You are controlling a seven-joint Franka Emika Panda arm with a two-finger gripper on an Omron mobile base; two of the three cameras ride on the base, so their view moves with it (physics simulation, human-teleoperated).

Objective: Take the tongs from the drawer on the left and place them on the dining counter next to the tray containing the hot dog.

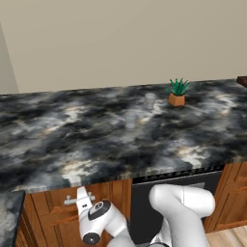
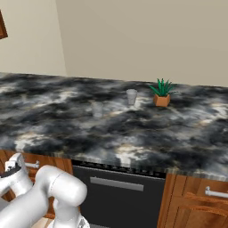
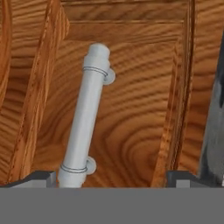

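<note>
The drawer (image 3: 140, 131) is a reddish-brown wooden front with a silver bar handle (image 3: 85, 127), shut and seen up close in the hand view. My gripper (image 3: 109, 179) is open, and the handle's near end lies between the two dark fingertips (image 3: 37, 178), closer to the left one. In the left base view the gripper (image 1: 79, 197) reaches down to the drawer (image 1: 53, 212) under the marbled counter's left end. From the right base camera, the hand (image 2: 12, 165) is at the handle (image 2: 32, 165). The tongs, tray, hot dog and dining counter are out of view.
A marbled kitchen counter (image 1: 96, 140) carries two clear glasses (image 1: 150, 101) (image 1: 130, 119) and a small potted plant (image 1: 177, 92). A black dishwasher front (image 2: 118, 196) sits right of the drawer, with more wooden drawers (image 2: 200, 200) beyond it.
</note>
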